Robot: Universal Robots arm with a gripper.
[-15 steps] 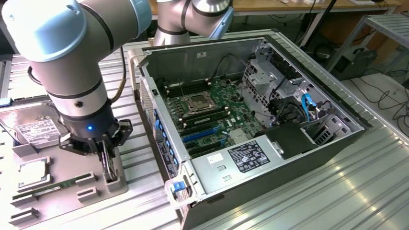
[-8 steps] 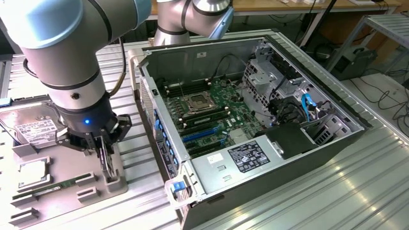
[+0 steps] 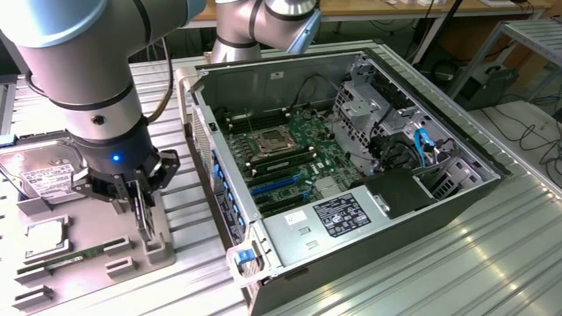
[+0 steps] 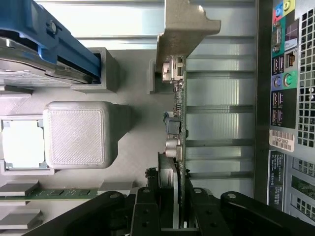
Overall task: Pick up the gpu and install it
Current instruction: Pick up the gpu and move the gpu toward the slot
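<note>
Gpu [image 4: 180, 113], thin silver-bracketed card: seemingly clamped edge-on in my black gripper [image 4: 174, 196]; grey tray slot [image 3: 163, 253] wanted a straight lift.

1 robot arm [image 3: 79, 79], 1 gripper [image 3: 141, 214], 1 gpu [image 4: 178, 123], 1 hard drive [image 3: 44, 172], 1 processor chip [image 3: 42, 238], 1 green memory stick [image 3: 66, 261], 1 open computer case [image 3: 263, 82], 1 grey holder tray [image 3: 97, 227]
</note>
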